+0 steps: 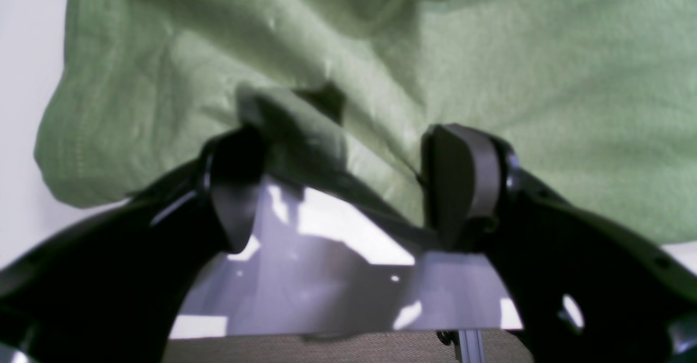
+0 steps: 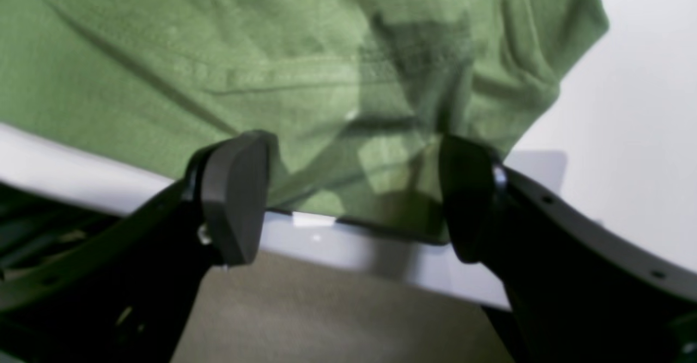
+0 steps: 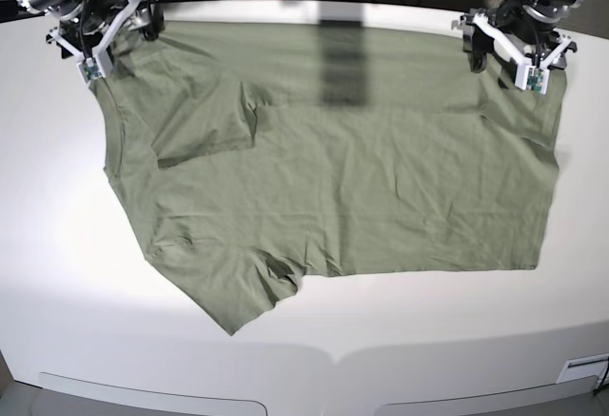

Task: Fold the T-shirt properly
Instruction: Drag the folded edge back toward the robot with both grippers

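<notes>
The wrinkled green T-shirt (image 3: 333,178) is spread across the white bench (image 3: 57,273), one sleeve folded inward, while the left gripper (image 1: 348,189) is held part open and the right gripper (image 2: 348,194) wide open, both empty, at its far edge.

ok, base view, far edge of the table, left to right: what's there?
Right hand, open, at the T-shirt's corner → dark shadow band on the cloth → left hand, part open, at the other corner.

T-shirt (image 3: 333,178) lies spread on the table (image 3: 57,273); an end effector at each far corner.
</notes>
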{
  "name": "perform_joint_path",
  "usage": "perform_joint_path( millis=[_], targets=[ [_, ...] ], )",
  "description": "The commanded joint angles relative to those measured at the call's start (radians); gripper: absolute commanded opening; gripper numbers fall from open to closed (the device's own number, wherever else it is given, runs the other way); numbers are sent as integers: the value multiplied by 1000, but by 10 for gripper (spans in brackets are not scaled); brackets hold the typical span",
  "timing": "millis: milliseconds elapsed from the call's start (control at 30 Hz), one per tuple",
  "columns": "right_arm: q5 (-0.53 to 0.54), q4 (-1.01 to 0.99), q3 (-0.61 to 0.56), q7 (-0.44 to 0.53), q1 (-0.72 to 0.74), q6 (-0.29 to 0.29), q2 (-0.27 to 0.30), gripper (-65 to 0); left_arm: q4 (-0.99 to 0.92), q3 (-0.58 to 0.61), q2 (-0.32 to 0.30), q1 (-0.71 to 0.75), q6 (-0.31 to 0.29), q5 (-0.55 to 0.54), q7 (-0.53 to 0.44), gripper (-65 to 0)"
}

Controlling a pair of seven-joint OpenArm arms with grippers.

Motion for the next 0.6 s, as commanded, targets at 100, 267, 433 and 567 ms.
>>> perform_joint_path(
  millis=[100, 267, 433, 567],
  targets=[
    [-21, 34, 11, -14, -13, -5, 14, -175, -28, 8, 0, 36, 14, 72, 215, -195],
    [-21, 35, 11, -6, -10, -9, 14, -175, -26, 8, 0, 36, 14, 72, 206, -195],
    [-21, 37, 11, 13, 8, -19, 14, -175, 3, 8, -1, 35, 14, 91, 193, -195],
    [-20, 43, 11, 14, 16, -19, 14, -175, 59, 8, -1, 36, 14, 91, 211, -195]
  ],
)
